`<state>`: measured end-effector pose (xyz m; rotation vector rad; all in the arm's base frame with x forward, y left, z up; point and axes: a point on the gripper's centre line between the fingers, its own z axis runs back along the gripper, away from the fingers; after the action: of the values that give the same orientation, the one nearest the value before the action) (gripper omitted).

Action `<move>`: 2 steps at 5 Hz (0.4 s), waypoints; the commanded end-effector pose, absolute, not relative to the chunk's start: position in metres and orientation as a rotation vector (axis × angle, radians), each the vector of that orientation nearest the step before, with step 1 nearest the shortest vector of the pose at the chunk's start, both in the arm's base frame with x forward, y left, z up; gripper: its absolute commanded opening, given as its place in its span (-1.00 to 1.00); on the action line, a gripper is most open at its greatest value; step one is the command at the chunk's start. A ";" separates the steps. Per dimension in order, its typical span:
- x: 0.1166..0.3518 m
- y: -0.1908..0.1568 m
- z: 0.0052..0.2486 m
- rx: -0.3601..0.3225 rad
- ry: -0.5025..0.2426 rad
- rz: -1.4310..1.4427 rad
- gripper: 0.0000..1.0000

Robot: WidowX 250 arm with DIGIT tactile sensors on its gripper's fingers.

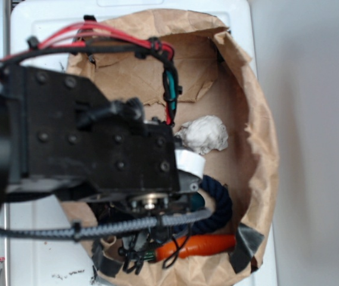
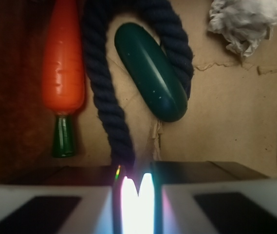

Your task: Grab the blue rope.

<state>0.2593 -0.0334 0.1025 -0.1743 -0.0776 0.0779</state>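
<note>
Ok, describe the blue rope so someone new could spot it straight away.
Look in the brown paper bag, at the end with the orange carrot. The blue rope curves around a smooth dark green oval beside the carrot. It is the only twisted, stranded thing there, thick and navy.

- Blue rope (image 2: 106, 105): thick twisted strands, fibrous like cotton, matt and a little fuzzy.
- Carrot (image 2: 63, 58): smooth orange plastic with soft sheen and shallow grooves; green stem glossy.
- Dark green oval object (image 2: 150, 70): smooth, glossy, hard-looking, with small speckles.
- Brown paper (image 2: 226, 117) lining: matt, creased, torn at the edges, rough.
- White crumpled wad (image 2: 245, 22): paper or tissue, matt, wrinkled.
- Gripper (image 2: 137, 195): pale, smooth plastic-looking pads; black matt body.
- Grey cable (image 1: 98, 228): braided, woven texture.
</note>
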 end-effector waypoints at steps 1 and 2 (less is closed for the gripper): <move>0.264 -0.016 0.139 -0.209 -0.147 0.107 -1.00; 0.268 -0.021 0.132 -0.180 -0.139 0.094 -1.00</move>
<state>0.2705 -0.0270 0.1207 -0.1781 -0.0907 0.0920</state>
